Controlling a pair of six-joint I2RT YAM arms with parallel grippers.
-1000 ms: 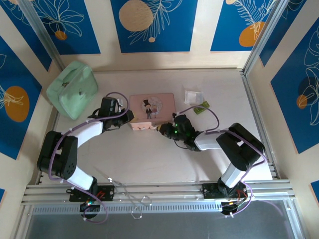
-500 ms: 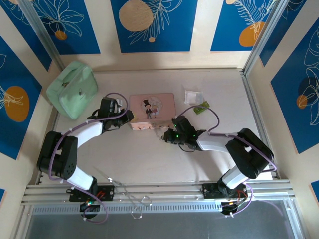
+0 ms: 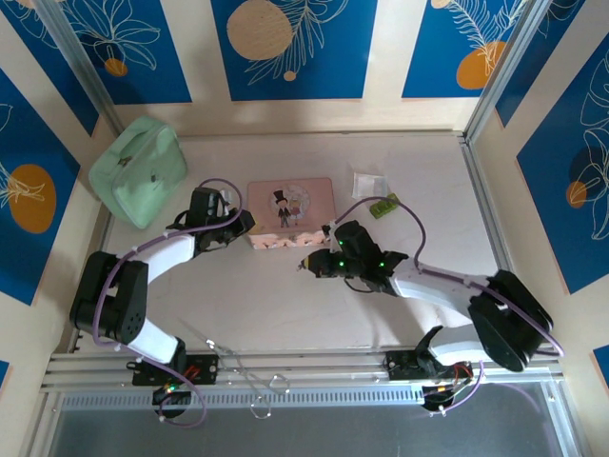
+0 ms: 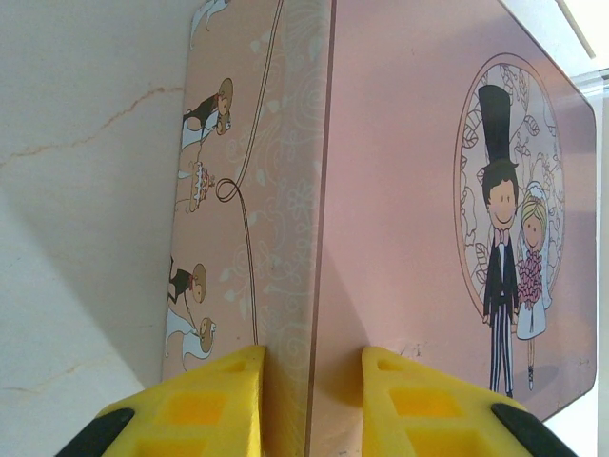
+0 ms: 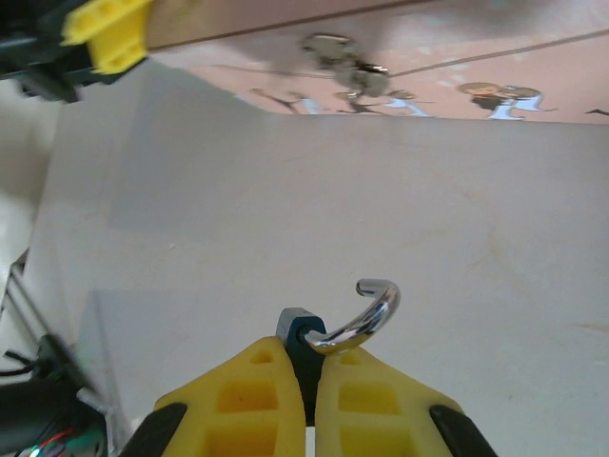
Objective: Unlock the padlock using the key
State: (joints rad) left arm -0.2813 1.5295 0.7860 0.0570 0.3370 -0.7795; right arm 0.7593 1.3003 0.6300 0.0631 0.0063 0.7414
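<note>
Between the yellow fingers (image 5: 238, 390) of the right gripper (image 5: 304, 352), the padlock (image 5: 297, 329) is pinched by its blue body, the jaws drawn tight on both sides of it. Its silvery shackle (image 5: 373, 308) rises out of the body and curls over to a free end that stands clear of the lock, so the hook hangs open. Gripper and lock hover over the pale table (image 5: 285, 209), apart from the pink tin (image 5: 533, 57) that runs along the far edge of the right wrist view. The tin's metal clasp (image 5: 343, 59) hangs on its front wall.

From above, the right gripper (image 3: 308, 261) sits just off the tin's near side, close to its right corner but not touching it. The left gripper (image 3: 245, 227) is at the tin's near left corner. Its wrist camera shows the two yellow fingers (image 4: 205, 405) clamped on that corner, one against the decorated side wall and one on the lid with the bride and groom (image 4: 509, 276). The tin lies flat near the middle of the table. A mint green pouch (image 3: 138, 171) rests well off to the far left, and small packets (image 3: 366, 184) lie beyond the tin's right end.
</note>
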